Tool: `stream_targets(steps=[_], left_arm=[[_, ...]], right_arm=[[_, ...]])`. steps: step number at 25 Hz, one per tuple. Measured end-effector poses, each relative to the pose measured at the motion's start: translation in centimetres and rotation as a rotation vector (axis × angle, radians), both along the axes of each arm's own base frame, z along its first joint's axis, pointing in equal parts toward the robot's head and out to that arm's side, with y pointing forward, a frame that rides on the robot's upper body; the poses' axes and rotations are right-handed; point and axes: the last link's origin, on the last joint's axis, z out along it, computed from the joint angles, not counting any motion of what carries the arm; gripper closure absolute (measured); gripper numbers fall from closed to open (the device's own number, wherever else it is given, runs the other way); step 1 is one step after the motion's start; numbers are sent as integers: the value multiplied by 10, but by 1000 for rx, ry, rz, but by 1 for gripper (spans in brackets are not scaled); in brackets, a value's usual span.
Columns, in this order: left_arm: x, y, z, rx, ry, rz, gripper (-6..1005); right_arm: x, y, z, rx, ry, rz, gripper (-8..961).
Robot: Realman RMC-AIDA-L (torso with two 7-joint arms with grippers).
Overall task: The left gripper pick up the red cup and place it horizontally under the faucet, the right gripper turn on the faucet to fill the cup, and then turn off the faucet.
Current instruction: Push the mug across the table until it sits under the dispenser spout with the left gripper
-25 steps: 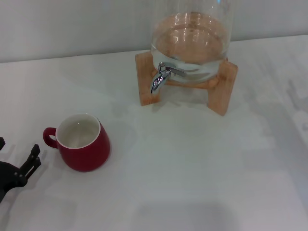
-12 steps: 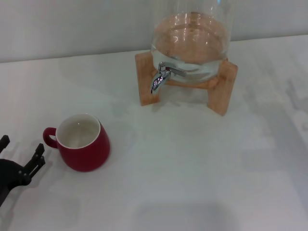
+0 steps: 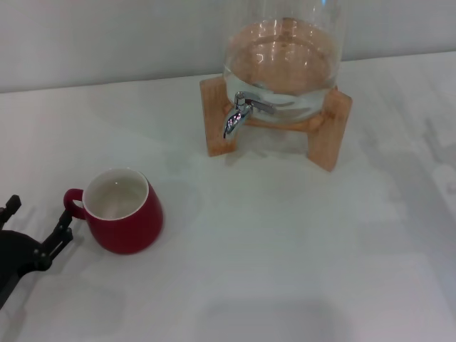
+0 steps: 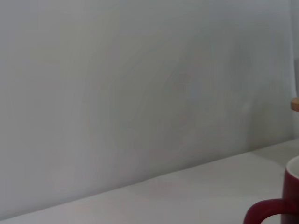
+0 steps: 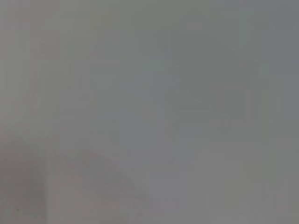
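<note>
The red cup (image 3: 123,211) stands upright on the white table at the left, white inside, with its small handle (image 3: 72,202) pointing left. My left gripper (image 3: 39,212) is at the left edge of the head view, open, its fingers spread just left of the handle, the right one reaching it. In the left wrist view the red cup (image 4: 280,205) shows only as a rim and handle at the picture's corner. The chrome faucet (image 3: 239,112) juts from the glass dispenser at the back centre, spout down. The right gripper is out of view.
The glass dispenser (image 3: 283,57) holds water and sits on a wooden stand (image 3: 328,128) near the back wall. White tabletop (image 3: 285,249) stretches between the cup and the stand. The right wrist view shows only a plain grey surface.
My left gripper has moved toward the cup's handle, and its fingers show spread as wide as before. The cup and faucet have not moved.
</note>
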Motion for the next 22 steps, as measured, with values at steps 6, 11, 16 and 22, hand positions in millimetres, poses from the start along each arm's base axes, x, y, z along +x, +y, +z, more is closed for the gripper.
stream_targets(steps=[6,11,16,22], left_arm=[[2,2,-3,-18,30,-21,117],[1,2,-3,-22,39,-17,117],[1,3,-3,-22,43,-17,117],[1,4,-2,-13,69,-31,117]], right_arm=[[-1,-1,0,0,-3,8,221],[-1,-2,0,-2,-4,9,222],[-1,-2,0,-1,-4,9,222],[0,-2,0,-2,-5,9,222]])
